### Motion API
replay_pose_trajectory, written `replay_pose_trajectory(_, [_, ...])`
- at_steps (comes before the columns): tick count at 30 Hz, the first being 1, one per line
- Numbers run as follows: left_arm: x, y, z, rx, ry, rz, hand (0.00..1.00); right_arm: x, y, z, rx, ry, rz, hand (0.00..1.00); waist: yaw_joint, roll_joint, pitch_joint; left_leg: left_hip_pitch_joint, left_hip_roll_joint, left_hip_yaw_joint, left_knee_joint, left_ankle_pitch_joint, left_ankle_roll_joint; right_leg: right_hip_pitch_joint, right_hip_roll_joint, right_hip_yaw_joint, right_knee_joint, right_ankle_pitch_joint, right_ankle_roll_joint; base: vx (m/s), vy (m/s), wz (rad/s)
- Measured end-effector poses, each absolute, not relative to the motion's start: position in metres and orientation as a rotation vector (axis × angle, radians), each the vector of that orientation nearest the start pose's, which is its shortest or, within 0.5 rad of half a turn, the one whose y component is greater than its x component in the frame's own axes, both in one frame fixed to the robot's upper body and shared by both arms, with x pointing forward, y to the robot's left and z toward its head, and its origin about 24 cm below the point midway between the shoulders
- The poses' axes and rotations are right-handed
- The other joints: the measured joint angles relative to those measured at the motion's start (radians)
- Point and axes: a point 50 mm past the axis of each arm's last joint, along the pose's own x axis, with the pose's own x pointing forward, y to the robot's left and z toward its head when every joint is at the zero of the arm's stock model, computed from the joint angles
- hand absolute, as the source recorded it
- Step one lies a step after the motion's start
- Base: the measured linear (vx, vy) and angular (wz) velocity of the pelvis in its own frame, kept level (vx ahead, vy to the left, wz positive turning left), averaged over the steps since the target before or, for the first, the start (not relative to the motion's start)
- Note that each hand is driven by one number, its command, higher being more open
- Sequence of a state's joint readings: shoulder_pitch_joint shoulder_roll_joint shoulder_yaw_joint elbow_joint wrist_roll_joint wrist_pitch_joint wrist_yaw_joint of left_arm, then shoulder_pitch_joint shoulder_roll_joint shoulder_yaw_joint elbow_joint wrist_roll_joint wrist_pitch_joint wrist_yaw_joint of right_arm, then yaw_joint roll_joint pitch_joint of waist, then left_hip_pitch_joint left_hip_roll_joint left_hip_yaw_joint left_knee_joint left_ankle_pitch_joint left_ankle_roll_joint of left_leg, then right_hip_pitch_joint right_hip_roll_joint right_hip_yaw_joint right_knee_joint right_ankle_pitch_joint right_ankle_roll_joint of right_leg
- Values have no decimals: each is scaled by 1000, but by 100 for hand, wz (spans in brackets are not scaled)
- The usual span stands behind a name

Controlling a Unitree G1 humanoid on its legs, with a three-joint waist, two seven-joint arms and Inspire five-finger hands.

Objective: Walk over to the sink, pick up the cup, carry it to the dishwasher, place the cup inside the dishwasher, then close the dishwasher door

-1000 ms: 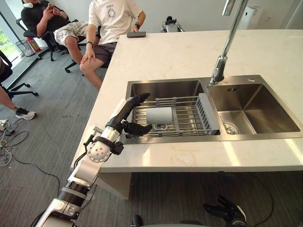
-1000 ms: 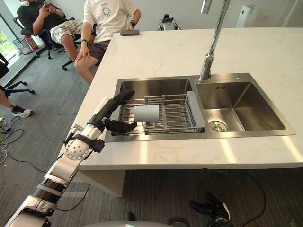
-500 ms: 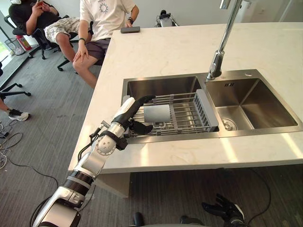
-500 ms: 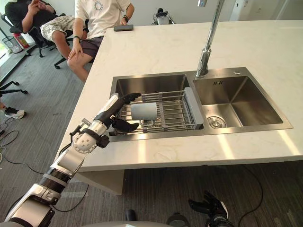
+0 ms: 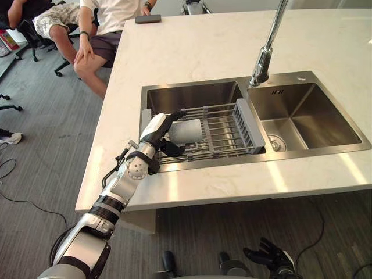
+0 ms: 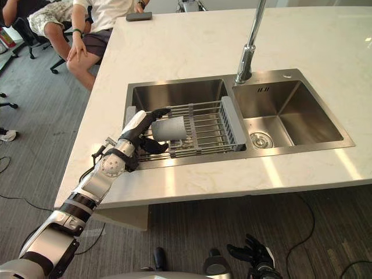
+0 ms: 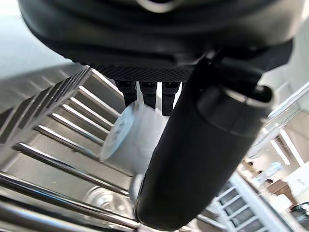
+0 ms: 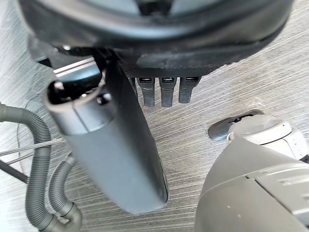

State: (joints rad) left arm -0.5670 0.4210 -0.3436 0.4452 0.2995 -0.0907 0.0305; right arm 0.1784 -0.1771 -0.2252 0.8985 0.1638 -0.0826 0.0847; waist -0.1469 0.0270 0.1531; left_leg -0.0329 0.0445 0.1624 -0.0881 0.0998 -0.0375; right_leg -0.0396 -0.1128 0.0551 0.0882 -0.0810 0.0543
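A pale grey cup point(image 5: 187, 132) lies on its side on a wire rack point(image 5: 224, 129) across the left basin of the steel sink point(image 5: 192, 87). My left hand point(image 5: 156, 129) reaches in from the counter's front edge, open. Its straight fingers stretch over the cup's left end and its thumb sits low in front of the cup. In the left wrist view the cup point(image 7: 123, 140) lies just past the fingertips, beside the thumb point(image 7: 203, 154); I cannot tell whether they touch it. My right hand point(image 5: 268, 257) hangs low over the floor with relaxed fingers.
A tall faucet point(image 5: 264, 58) rises between the basins; the right basin point(image 5: 305, 116) has a drain. A dark phone point(image 5: 148, 18) lies at the counter's far edge. People sit on chairs point(image 5: 96, 23) at the far left. Grey hoses point(image 8: 38, 183) hang near the right hand.
The camera has moved closer and tipped down. My left hand has gone from beside the rack's left edge to over the cup's end, thumb in front of it.
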Motion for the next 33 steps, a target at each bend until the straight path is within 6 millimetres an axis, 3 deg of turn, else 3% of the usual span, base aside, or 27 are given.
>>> replay_pose_trajectory(4, [359, 144, 118, 942, -236, -247, 90, 99, -248, -138, 99, 903, -316, 90, -1, 3, 25, -9, 6, 14, 0, -1, -1, -14, 6, 12, 2, 1, -1, 15, -19, -9])
replay_pose_trajectory(5, [361, 143, 120, 976, -237, -246, 30, 100, -246, -138, 98, 897, -307, 90, -5, 3, 28, -9, 8, 17, 0, -2, -3, -16, 8, 16, 2, 1, -1, 16, -27, -10])
replay_pose_trajectory(13, [374, 126, 149, 1100, -336, -247, 30, 105, -244, -135, 99, 862, -304, 90, -12, 3, 38, -26, 6, 39, 0, 0, -1, -59, 8, 46, 37, 1, -1, -16, -11, -10])
replay_pose_trajectory(24, [374, 126, 148, 1088, -326, -249, 30, 103, -240, -137, 106, 870, -300, 90, -21, 6, 40, -22, 7, 34, 0, 6, 0, -59, 11, 41, 47, 0, -1, -10, -13, 1])
replay_pose_trajectory(27, [373, 125, 150, 1046, -333, -247, 30, 103, -240, -137, 107, 872, -299, 90, -19, 6, 40, -14, 7, 28, 0, 6, 0, -45, 10, 35, 44, 0, -1, -2, -17, 6])
replay_pose_trajectory(33, [352, 117, 159, 771, -431, -229, 30, 95, -240, -140, 112, 901, -306, 90, -3, 5, 40, 2, 7, 19, 0, 6, 0, -23, 9, 25, 42, 0, -1, -6, -11, 4])
